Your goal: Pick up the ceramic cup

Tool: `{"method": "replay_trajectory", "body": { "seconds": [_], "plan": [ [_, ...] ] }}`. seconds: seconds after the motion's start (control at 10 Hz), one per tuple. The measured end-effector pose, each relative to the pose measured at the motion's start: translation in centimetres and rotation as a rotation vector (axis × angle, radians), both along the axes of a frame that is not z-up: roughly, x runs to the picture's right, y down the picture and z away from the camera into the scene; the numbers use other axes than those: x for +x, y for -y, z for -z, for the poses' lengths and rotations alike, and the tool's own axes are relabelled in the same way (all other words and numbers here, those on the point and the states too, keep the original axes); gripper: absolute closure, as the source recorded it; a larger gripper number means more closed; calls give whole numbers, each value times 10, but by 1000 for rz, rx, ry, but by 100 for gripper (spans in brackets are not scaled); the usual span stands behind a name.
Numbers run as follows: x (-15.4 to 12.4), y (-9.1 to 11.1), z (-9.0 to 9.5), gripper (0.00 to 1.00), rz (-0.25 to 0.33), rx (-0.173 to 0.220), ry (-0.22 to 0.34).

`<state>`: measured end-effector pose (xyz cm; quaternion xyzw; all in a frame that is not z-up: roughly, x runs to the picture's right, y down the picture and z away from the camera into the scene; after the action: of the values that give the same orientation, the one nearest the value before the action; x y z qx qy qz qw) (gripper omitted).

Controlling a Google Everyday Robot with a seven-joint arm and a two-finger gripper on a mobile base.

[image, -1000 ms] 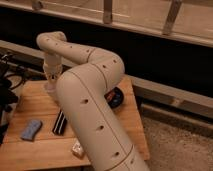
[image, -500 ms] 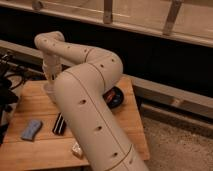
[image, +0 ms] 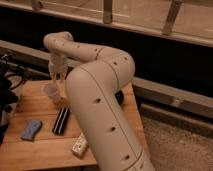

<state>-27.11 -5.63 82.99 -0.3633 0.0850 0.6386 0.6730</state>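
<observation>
A dark wall runs behind the scene, with a pale rail along its top and a grey ledge [image: 170,96] at its foot. Speckled floor lies to the right. In front of the ledge stands a light slatted wooden table [image: 37,151].

The thick white robot arm [image: 100,107] rises from the front right corner of the table, covers much of the right side, and bends back towards the rear left corner. The gripper [image: 57,76] hangs there pointing down, close to the back edge. It is open.

The small plain white handleless ceramic cup [image: 51,92] stands upright near the back edge, towards the rear left corner. It sits just below the gripper and slightly to its left. Whether the two touch cannot be told.

- A flat black rectangular object [image: 61,120] lies near the middle of the table, in front of the cup.
- A small blue oblong object [image: 31,129] lies near the left edge.
- A long white labelled bottle [image: 80,144] lies towards the front edge, beside the arm.
- A round black bowl [image: 119,96] shows near the right edge, mostly hidden behind the arm.
</observation>
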Motion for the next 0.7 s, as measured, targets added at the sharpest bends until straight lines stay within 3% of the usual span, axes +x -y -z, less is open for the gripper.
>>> {"method": "replay_trajectory", "body": {
  "seconds": [0.2,0.4,0.7],
  "plan": [
    [0,1,-1,20,-56,-6,84],
    [-8,-4,-2,20,-46,-19,90],
    [-8,-21,-17,20,-21,-82,65]
  ]
}}
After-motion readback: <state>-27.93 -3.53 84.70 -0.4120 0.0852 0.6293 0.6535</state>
